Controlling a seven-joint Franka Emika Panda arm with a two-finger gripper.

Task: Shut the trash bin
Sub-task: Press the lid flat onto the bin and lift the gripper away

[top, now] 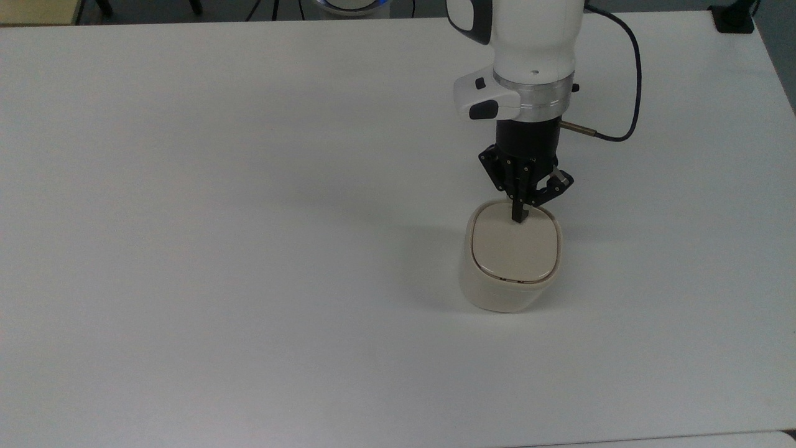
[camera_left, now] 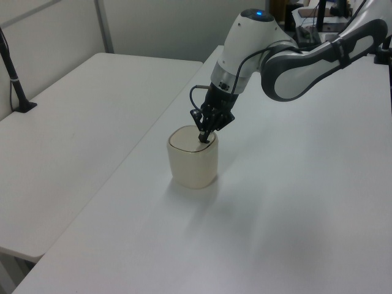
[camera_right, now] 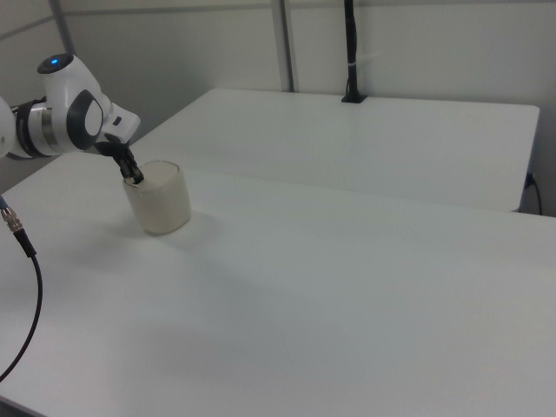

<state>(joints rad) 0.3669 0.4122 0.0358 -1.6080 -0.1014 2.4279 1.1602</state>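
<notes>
The cream-beige trash bin (top: 507,283) stands upright on the white table, right of centre in the top view. Its flat lid (top: 513,249) lies level inside the rim, with no brown interior showing. My gripper (top: 518,216) points down at a slant with its fingers shut together, the tips resting on the lid's far edge. In the left view the trash bin (camera_left: 192,165) has the gripper (camera_left: 203,138) pressing on its top at the right rim. In the right view the trash bin (camera_right: 159,204) sits at the left, and the gripper (camera_right: 134,176) touches its top.
The white table (top: 249,249) stretches wide to the top view's left of the bin. A black cable (top: 631,93) loops off the wrist. A second white table (camera_left: 73,122) lies beside in the left view, with a black post (camera_left: 15,86) clamped to it.
</notes>
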